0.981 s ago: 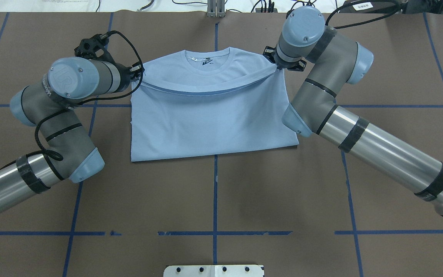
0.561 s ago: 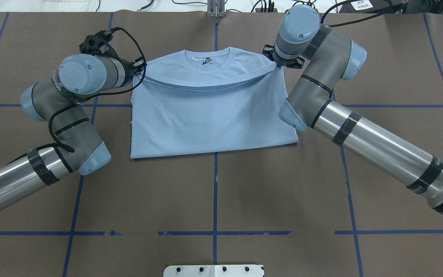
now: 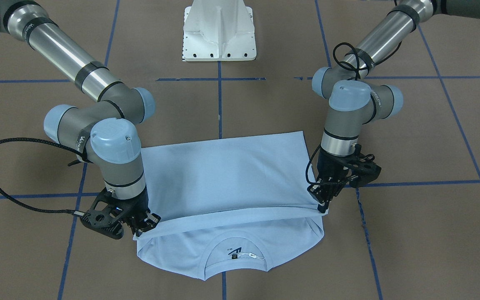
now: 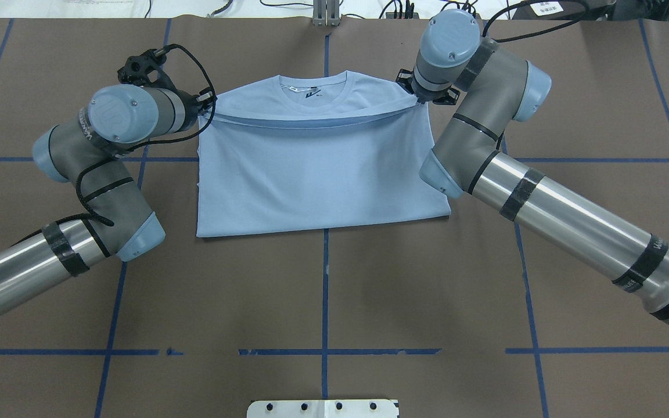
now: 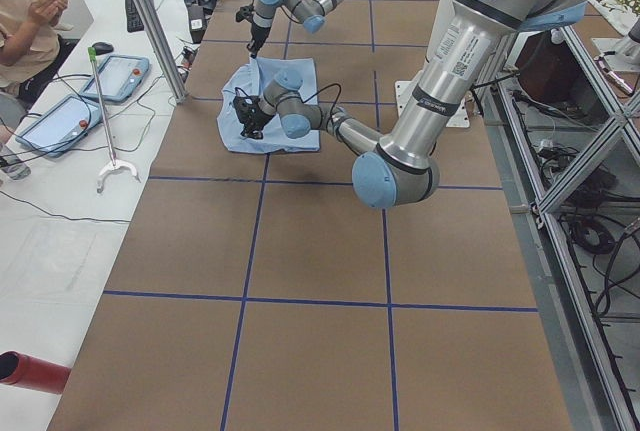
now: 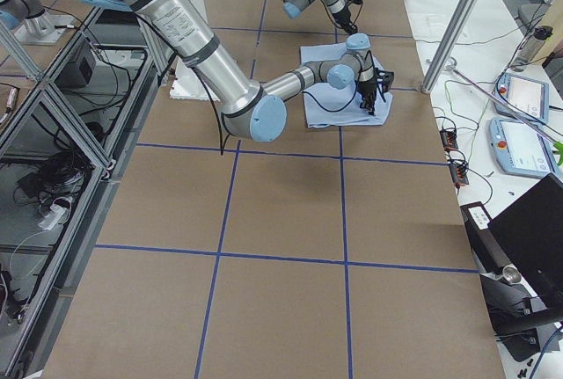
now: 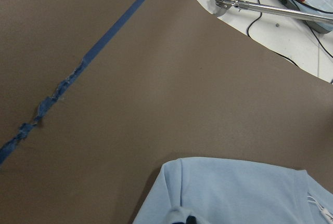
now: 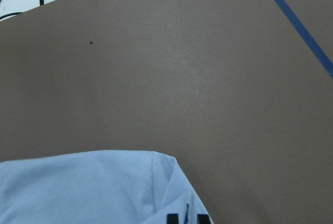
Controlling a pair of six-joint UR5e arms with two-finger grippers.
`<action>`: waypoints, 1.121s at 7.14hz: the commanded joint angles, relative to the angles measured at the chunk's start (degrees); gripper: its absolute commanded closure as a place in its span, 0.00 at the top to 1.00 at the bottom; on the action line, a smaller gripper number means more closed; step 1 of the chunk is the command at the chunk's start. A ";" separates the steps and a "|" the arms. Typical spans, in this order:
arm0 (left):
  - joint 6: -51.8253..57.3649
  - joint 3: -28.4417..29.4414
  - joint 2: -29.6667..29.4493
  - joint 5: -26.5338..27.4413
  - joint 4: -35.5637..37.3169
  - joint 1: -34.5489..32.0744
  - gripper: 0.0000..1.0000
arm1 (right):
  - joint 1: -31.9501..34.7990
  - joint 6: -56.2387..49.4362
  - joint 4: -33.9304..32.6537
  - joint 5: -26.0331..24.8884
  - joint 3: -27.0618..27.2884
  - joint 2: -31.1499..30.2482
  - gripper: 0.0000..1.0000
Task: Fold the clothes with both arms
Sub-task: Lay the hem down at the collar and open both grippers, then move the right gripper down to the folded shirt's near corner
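We could not see the fingertips plainly. From overhead, the wrists covered most of both grippers. Each wrist camera caught only a dark sliver of finger at its lower edge, with cloth bunched against it. From the front, the left gripper (image 3: 322, 206) looked pinched tight on the left corner of the shirt's (image 3: 223, 175) turned-over layer. The right gripper (image 3: 145, 222) looked clamped the same way on the right corner. That layer covered the chest, so whatever lay beneath was hidden. The left arm (image 4: 102, 191) and right arm (image 4: 561, 216) were cut off at the picture edges. The neck label (image 3: 234, 256) was too small to read.

The shirt was light blue, soft and smooth, a rough rectangle on the far half of the table (image 4: 323, 290). Its round ribbed collar (image 4: 313, 106) pointed away from the robot. The held edge ran between the grippers as a slightly sagging band just short of the collar, with a darker line under it. The table wore a matt brown sheet crossed by blue tape lines (image 4: 324, 302), frayed in places. The arms were grey metal tubes with pale blue caps and looping black cables.

A white base (image 3: 219, 31) stood on the near side. Beyond the far edge, a white bench carried tablets (image 5: 55, 121) and a metal grabber (image 7: 260, 7), and a person (image 5: 25, 11) sat there.
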 commanded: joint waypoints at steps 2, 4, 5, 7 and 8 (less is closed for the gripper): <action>-0.02 0.39 0.50 -0.01 -0.47 -0.05 0.22 | 0.06 -1.26 0.00 -0.18 0.00 0.42 0.60; 0.15 -1.35 0.58 -0.71 -2.49 -0.48 0.22 | -0.03 -0.56 0.09 0.69 5.31 -2.98 0.66; 0.07 -4.15 0.76 -2.89 -1.88 -0.57 0.22 | -1.60 -0.30 0.09 1.39 12.23 -8.75 0.72; -0.54 -5.93 1.02 -4.84 -1.88 -0.57 0.24 | -5.90 10.53 0.18 2.19 28.40 -21.67 0.80; -0.64 -8.37 2.16 -4.76 -1.79 -0.57 0.24 | -7.66 15.91 0.18 1.84 33.87 -25.65 0.83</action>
